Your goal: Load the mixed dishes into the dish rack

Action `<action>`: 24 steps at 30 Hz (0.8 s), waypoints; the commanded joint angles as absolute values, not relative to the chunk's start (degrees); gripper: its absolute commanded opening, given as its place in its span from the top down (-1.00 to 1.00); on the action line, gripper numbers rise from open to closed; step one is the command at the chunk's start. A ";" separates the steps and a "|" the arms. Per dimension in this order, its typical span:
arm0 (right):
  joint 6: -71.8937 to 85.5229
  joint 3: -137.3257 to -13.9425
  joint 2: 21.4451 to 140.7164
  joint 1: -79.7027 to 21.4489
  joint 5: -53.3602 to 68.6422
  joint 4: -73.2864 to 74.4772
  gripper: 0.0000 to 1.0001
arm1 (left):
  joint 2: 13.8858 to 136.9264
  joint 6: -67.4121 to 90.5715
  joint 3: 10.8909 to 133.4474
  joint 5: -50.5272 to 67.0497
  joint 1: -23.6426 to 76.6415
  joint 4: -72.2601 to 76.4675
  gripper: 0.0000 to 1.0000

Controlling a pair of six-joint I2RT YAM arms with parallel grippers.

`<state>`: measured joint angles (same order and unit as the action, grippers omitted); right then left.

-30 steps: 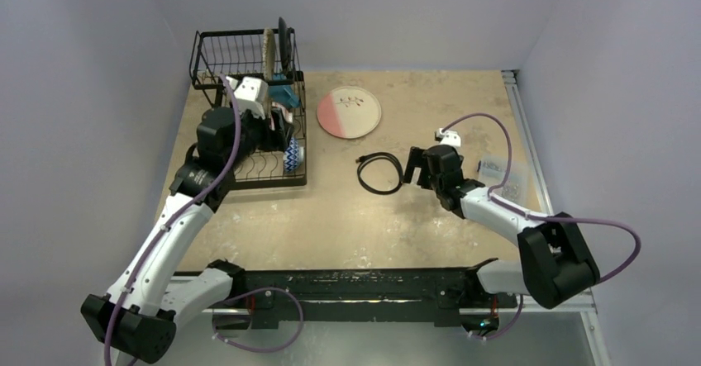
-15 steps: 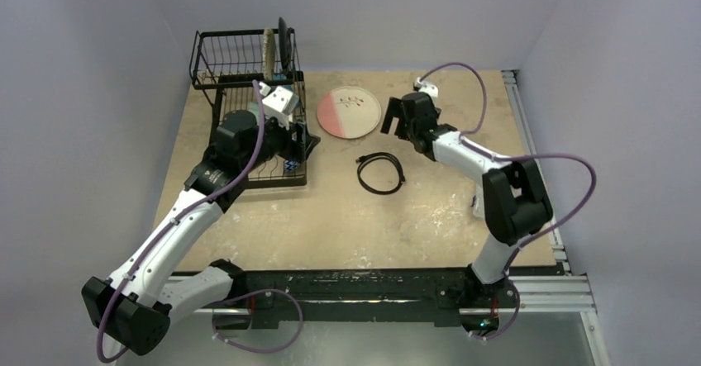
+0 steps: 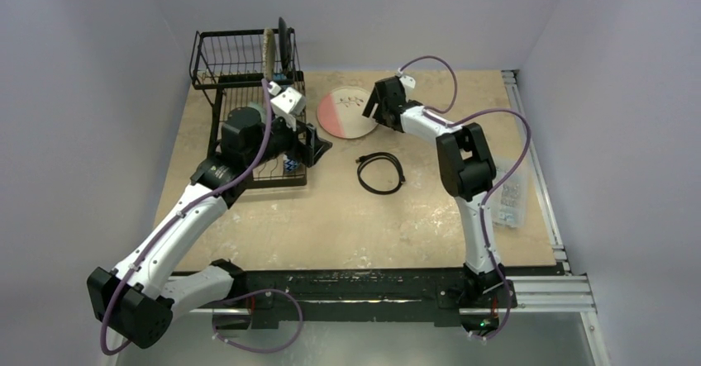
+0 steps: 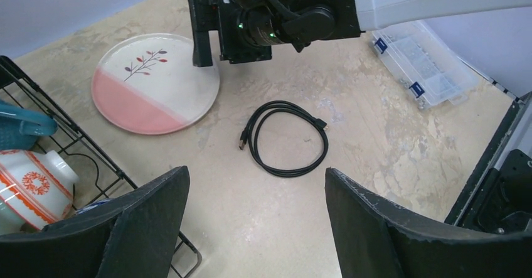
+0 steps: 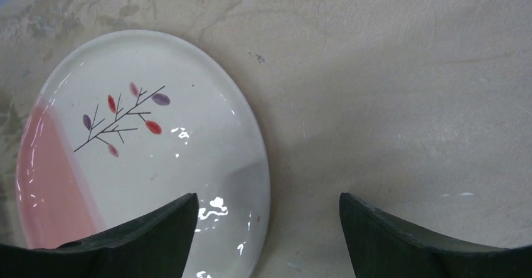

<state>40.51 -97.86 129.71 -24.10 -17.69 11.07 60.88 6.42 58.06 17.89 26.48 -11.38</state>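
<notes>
The pink-and-white large plate [image 3: 345, 111] lies flat on the table right of the dish rack [image 3: 216, 45]. My right gripper [image 3: 378, 106] is open at the plate's right rim; in the right wrist view [image 5: 268, 206] one finger is over the plate [image 5: 144, 146] and the other over bare table. My left gripper [image 3: 317, 146] is open and empty at the rack's right edge, facing the table [image 4: 257, 181]. A speckled plate [image 3: 268, 50] and a black plate [image 3: 283, 44] stand in the rack. The red-patterned bowl [image 4: 31, 187] and a teal bowl [image 4: 19, 127] sit in the lower tray.
A black coiled cable [image 3: 381, 172] lies on the table below the plate and shows in the left wrist view [image 4: 285, 139]. A clear plastic parts box [image 3: 508, 192] sits near the right table edge. The rack's wire corner [image 4: 75, 143] is beside my left finger.
My right arm swung from the table's right side up and left to the plate's right rim. My left gripper moved right, out from over the rack to its right edge.
</notes>
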 commanded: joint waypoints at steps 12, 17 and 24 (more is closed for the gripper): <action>38.30 -106.53 137.48 -26.50 -24.11 20.88 -0.04 | 60.62 5.64 60.64 20.29 26.54 -8.61 -0.57; 37.42 -108.47 138.94 -26.98 -23.35 22.32 0.42 | 60.79 5.30 60.56 20.18 26.50 -8.61 -0.57; 38.71 -105.32 136.11 -26.66 -18.39 19.12 1.00 | 61.37 4.93 60.54 19.73 26.54 -8.89 -0.57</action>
